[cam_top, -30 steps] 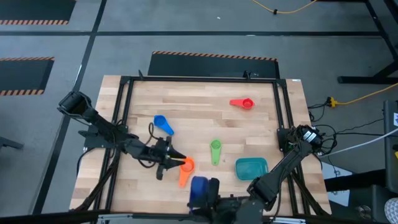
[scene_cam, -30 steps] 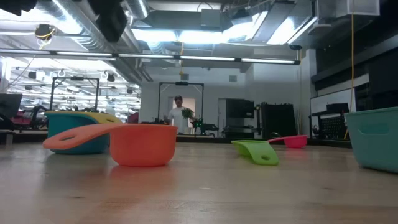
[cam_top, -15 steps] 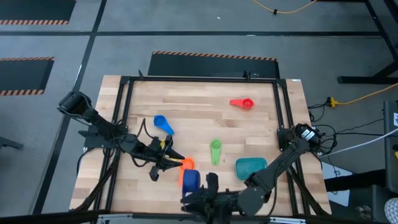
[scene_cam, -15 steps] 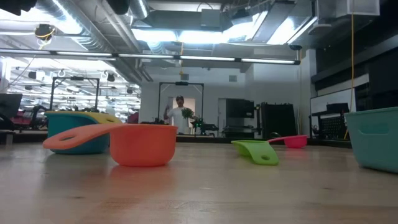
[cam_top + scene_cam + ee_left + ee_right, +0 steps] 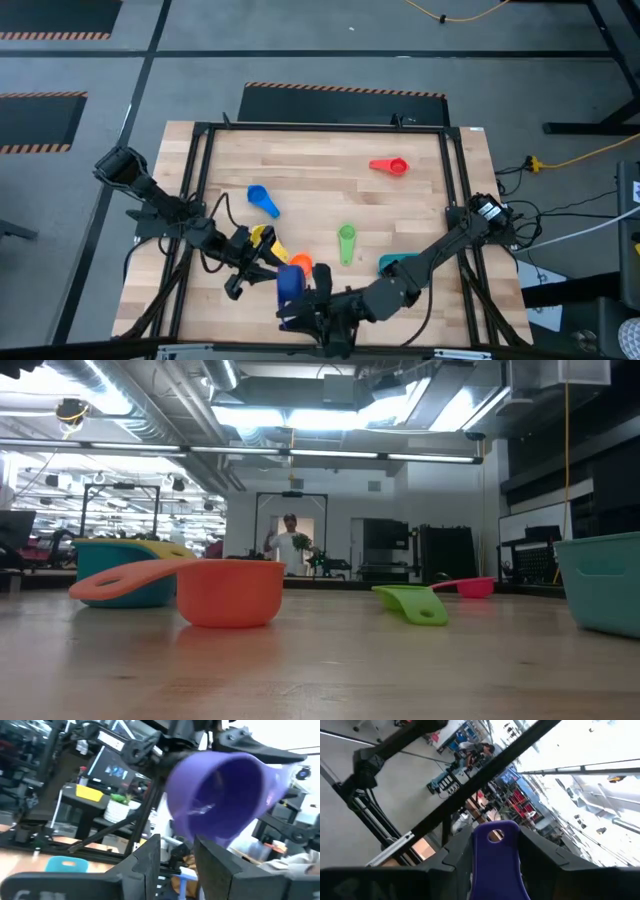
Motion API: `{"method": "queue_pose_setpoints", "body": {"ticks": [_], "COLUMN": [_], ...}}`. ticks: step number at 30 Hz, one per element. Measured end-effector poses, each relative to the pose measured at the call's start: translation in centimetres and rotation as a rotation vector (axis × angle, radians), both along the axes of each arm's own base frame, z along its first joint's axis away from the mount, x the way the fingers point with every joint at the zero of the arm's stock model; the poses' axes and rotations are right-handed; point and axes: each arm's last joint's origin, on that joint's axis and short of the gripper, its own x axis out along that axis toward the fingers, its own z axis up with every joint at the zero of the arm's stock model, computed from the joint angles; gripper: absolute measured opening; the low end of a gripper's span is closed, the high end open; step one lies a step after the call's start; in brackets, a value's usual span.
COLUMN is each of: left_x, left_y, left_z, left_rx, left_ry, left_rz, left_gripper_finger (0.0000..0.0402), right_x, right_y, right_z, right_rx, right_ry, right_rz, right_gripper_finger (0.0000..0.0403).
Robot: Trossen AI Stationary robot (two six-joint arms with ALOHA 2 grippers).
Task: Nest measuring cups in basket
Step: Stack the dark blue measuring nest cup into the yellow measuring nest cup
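Observation:
My right gripper (image 5: 314, 302) hangs over the table's near edge, shut on the dark blue measuring cup (image 5: 290, 283), whose mouth (image 5: 215, 795) faces my left gripper (image 5: 177, 847). That one stands open just left of it, tipped up, with nothing between its fingers. A yellow cup (image 5: 266, 241) shows at its far side; I cannot tell whether they touch. The orange cup (image 5: 230, 592), light blue cup (image 5: 262, 198), green cup (image 5: 346, 240) and red cup (image 5: 390, 165) rest on the table. The teal basket (image 5: 600, 590) stands near right. My right gripper pinches the dark blue cup's flat handle (image 5: 495, 865) by its two long edges, between the two fingers. The handle's free end with the hole (image 5: 495, 836) sticks out past the fingers. The cup is lifted clear of the table and lies on its side.
A black frame (image 5: 200, 200) runs around the wooden tabletop. My right arm (image 5: 420, 270) reaches across the near right part and over the basket's edge. Bare wood lies in the middle and far left of the table.
My right gripper has carried the dark blue cup along the near edge toward the table's left, until it overlaps the orange cup in the high view. My left gripper has drawn back toward the near left and tipped up, uncovering the yellow cup. The cups on the table have stayed.

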Motion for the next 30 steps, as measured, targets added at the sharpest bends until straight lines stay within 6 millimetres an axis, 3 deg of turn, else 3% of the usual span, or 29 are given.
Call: {"method": "queue_pose_setpoints", "body": {"ticks": [21,30], "left_x": [-0.1,-0.2], "left_y": [0.0,0.1], "left_z": [0.2,0.5], "left_rx": [0.024,0.002], "left_ry": [-0.026,-0.056], "left_rz": [0.034,0.038], "left_gripper_finger": [0.0111,0.0111], "right_x": [0.4,1.2], "right_y": [-0.5,-1.8], "right_z": [0.0,0.0], "right_rx": [0.023,0.066], "right_ry": [0.005,0.015], "right_rz": [0.046,0.051], "right_gripper_finger": [0.0146,0.0146]}}
